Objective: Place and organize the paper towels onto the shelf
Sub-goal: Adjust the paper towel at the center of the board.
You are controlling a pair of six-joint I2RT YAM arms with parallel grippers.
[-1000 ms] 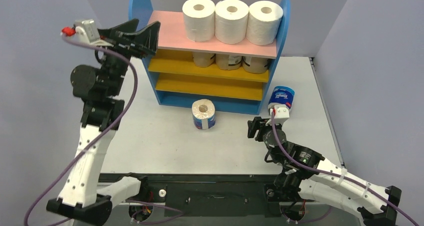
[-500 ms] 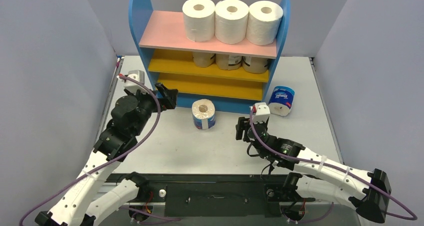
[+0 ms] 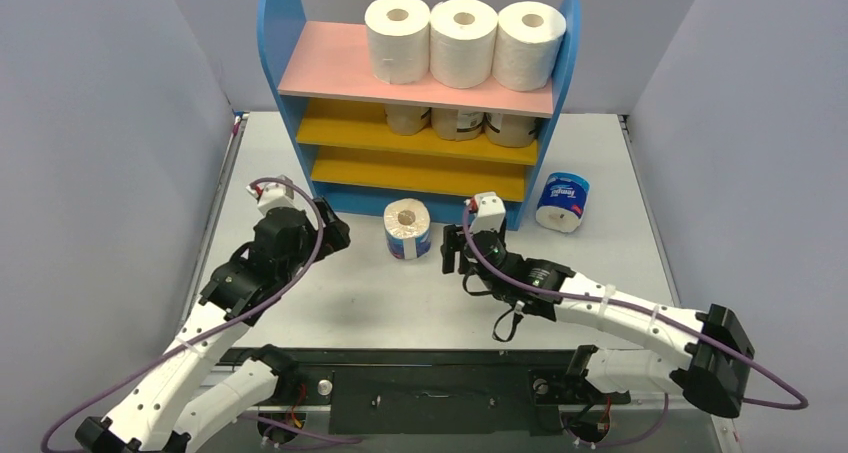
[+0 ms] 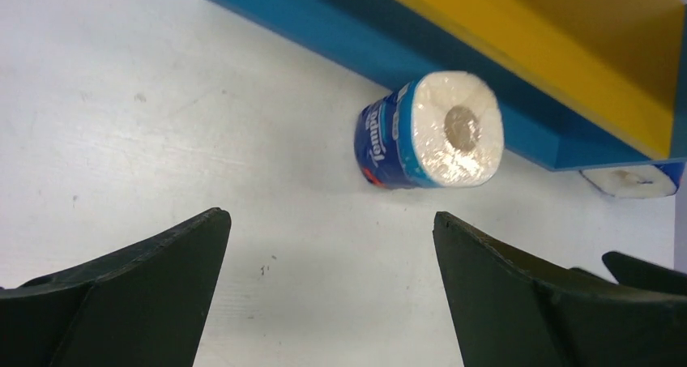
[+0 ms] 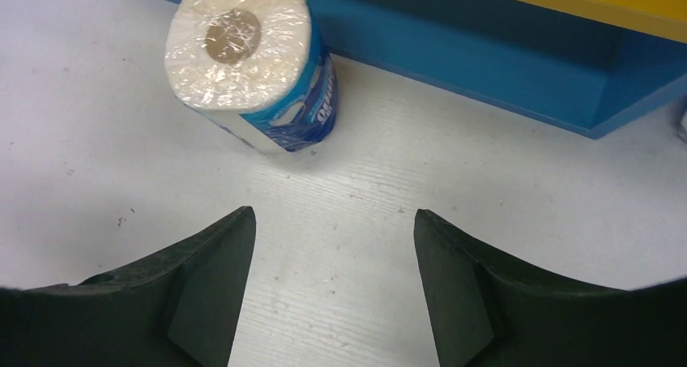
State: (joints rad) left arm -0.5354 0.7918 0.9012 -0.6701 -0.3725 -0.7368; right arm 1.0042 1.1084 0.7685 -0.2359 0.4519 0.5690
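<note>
The shelf (image 3: 330, 68) stands at the back of the tabletop (image 3: 330, 303). Three white rolls (image 3: 463, 41) sit upright in a row on its pink top board, and three tan rolls (image 3: 458, 123) stand side by side on the upper yellow board beneath. One blue-and-white roll (image 3: 407, 229) stands on end on the tabletop just in front of the blue base. A second blue-and-white roll (image 3: 562, 202) lies on its side just beside the shelf's right side panel. The left hand (image 4: 330, 217) hangs low to the left of the standing roll, its fingers wide apart and holding nothing. The right hand (image 5: 334, 213) sits near that roll on the other side, fingers apart, nothing between them.
</note>
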